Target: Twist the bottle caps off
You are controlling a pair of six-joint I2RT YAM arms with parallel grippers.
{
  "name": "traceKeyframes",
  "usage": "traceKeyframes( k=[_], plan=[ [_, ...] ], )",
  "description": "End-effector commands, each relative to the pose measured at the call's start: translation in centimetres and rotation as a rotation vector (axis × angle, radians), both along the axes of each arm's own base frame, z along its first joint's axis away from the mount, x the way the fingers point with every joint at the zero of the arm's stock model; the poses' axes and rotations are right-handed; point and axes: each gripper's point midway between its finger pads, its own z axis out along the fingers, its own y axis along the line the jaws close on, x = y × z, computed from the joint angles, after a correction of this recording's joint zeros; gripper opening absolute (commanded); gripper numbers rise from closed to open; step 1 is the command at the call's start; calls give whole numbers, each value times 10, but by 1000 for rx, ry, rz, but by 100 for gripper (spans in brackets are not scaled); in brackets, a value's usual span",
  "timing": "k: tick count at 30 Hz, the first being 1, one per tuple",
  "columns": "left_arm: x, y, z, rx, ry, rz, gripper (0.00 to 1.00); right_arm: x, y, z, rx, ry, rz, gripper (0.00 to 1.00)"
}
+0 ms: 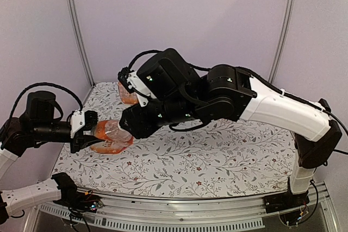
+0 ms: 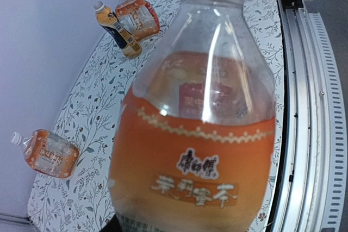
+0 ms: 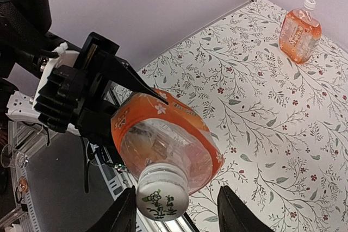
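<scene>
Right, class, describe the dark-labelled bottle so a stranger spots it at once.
In the left wrist view, follow the floral table to its far end. Two bottles sit together. The dark-labelled bottle is the slimmer; its neighbour has an orange label.

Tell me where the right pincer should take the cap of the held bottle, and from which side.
Grip the white cap by its round side wall, coming in along the axis of the bottle from the cap end. The left pincer holds the bottle sideways, so the cap faces the right pincer, whose open fingers flank it.
</scene>
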Motion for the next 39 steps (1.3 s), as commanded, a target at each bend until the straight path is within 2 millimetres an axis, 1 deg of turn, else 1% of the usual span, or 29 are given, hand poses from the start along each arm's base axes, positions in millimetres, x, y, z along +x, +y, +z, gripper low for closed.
traceKeyframes(
  k=[1,4,7,9,12,13,16,18,19,21,22,23,24,25,27,32,34,39],
  plan=[
    [1,-2,3,-17,-7,-7,16,5,4,-10,-14,36,8,48],
    [1,-2,2,-12,-9,-7,16,1,8,-11,-3,68,45,47],
    [2,-2,1,-8,-12,-7,16,-1,11,-15,-7,83,58,43],
    [2,-2,1,-7,-11,-8,16,-1,12,-16,-8,87,63,33],
    [2,-2,1,-6,-9,-9,16,-2,12,-16,-9,84,73,11],
    [2,-2,1,-6,-9,-9,16,-2,11,-16,-11,83,78,1],
    [1,-2,-1,-6,-1,-11,16,-11,12,-15,-17,73,140,0],
    [-4,-2,-5,0,18,-29,15,-23,11,-16,-31,57,232,0],
    [-9,-2,-7,6,29,-48,15,-30,8,-15,-47,11,292,0],
    [-23,0,-18,30,75,-99,15,-53,2,-23,-90,-67,434,0],
    [-32,0,-23,35,95,-133,15,-67,-4,-23,-115,-166,553,0],
    [-40,0,-28,43,116,-170,15,-76,-9,-28,-139,-219,615,0],
    [-48,0,-32,50,131,-205,16,-78,-15,-30,-167,-293,665,0],
    [-55,1,-36,59,143,-236,16,-79,-21,-32,-192,-327,693,0],
    [-63,3,-43,80,156,-271,16,-78,-32,-32,-242,-405,750,0],
    [-68,8,-51,124,163,-296,15,-77,-57,-38,-354,-508,848,0],
    [-70,8,-51,129,171,-305,15,-76,-64,-36,-376,-538,867,0],
    [-70,7,-47,125,175,-311,15,-73,-72,-29,-399,-598,881,0]
  ],
)
